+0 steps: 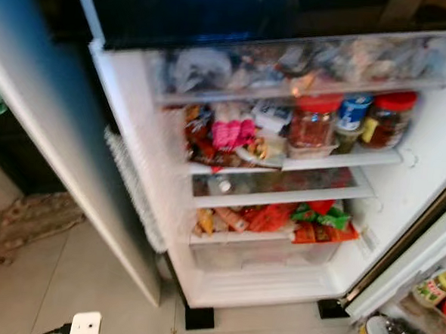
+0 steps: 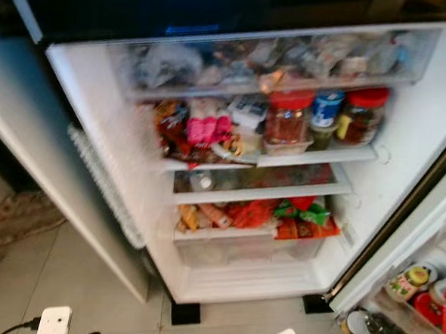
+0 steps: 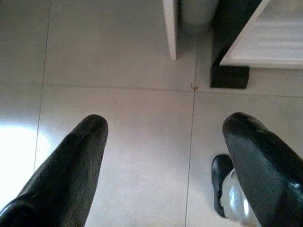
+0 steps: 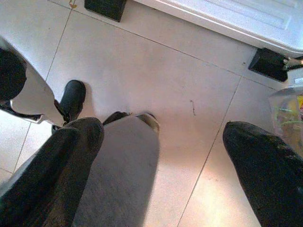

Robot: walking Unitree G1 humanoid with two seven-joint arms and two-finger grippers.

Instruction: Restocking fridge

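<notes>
An open fridge [image 1: 436, 142] stands before the robot, its shelves crowded from wall to wall. Along the top, a clear drawer [image 1: 305, 62] holds a blur of wrapped packets. On the shelf [image 1: 345, 159] beneath it, two red-lidded jars [image 1: 314, 121] [image 1: 386, 118] flank a blue-lidded container [image 1: 353, 111] toward the shelf's right end, while pink packets [image 1: 233, 133] and other wrapped goods pile up at its left end. A thin middle shelf [image 1: 282, 195] carries items too blurred to name. On the lower shelf, orange and red packets [image 1: 265, 216] lie beside a green packet [image 1: 322, 215], and a clear bottom drawer [image 1: 263, 254] sits under them. The fridge's door [image 1: 65, 150] swings out at the right; its bin [image 2: 427, 300] holds small tubs and a red-capped item.

Both arms hang low over the pale tiled floor [image 3: 118, 71]. The left gripper [image 3: 165, 142] has its two black fingers [image 3: 71, 165] spread wide, holding nothing and touching nothing, with bare tile between them and the fridge's black foot [image 3: 229, 76] beyond. The right gripper [image 4: 161, 151] is likewise spread wide and empty above the floor, the fridge's white base [image 4: 236, 19] and another black foot [image 4: 272, 64] ahead of it, and a clear bag [image 4: 289, 113] near one finger. Part of the left gripper and a person's grey-clad leg show beside it.
</notes>
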